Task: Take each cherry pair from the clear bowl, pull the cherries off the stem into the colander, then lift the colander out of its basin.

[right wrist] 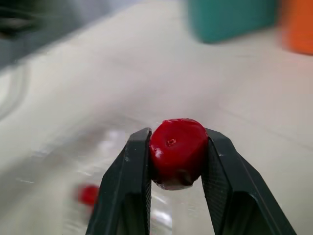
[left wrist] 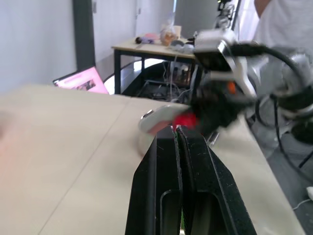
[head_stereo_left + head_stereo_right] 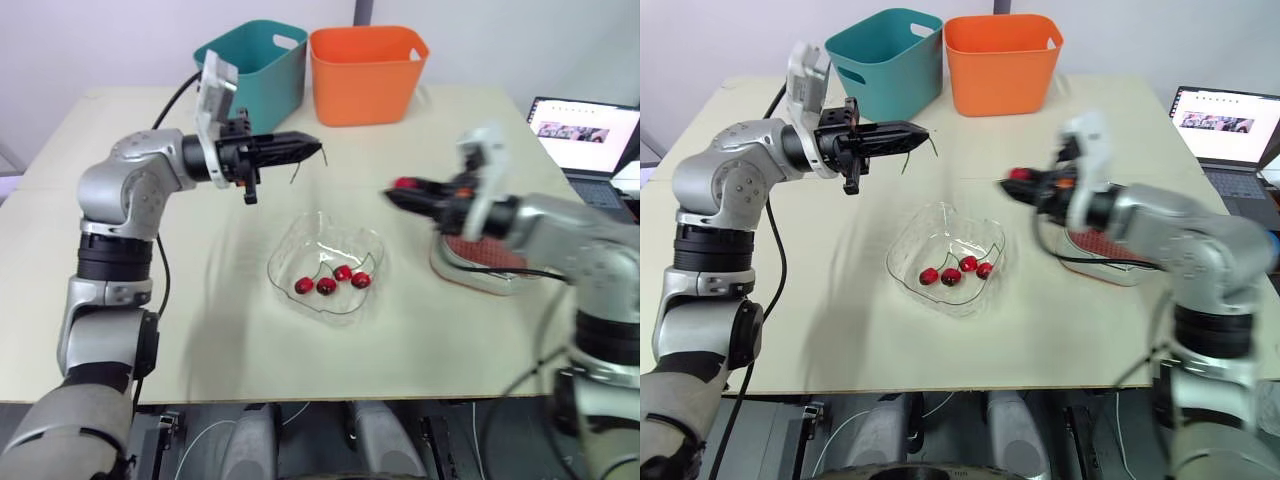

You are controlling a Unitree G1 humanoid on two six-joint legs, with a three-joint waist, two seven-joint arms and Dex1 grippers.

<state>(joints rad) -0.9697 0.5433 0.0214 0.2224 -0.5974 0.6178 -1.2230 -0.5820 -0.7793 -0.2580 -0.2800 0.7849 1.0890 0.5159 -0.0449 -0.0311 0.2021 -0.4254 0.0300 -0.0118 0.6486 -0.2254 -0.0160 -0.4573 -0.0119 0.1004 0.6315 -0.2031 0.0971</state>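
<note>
Right gripper [image 1: 177, 137] pinches the cherry [image 1: 176, 152], likely soft and slippery, across its middle; left gripper [image 3: 316, 149] clamps the thin stem [image 3: 296, 172].

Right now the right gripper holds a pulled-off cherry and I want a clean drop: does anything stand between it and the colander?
The right arm's black cable does. The right gripper holds the cherry in the air beside the clear bowl; the colander lies under that same arm.
</note>
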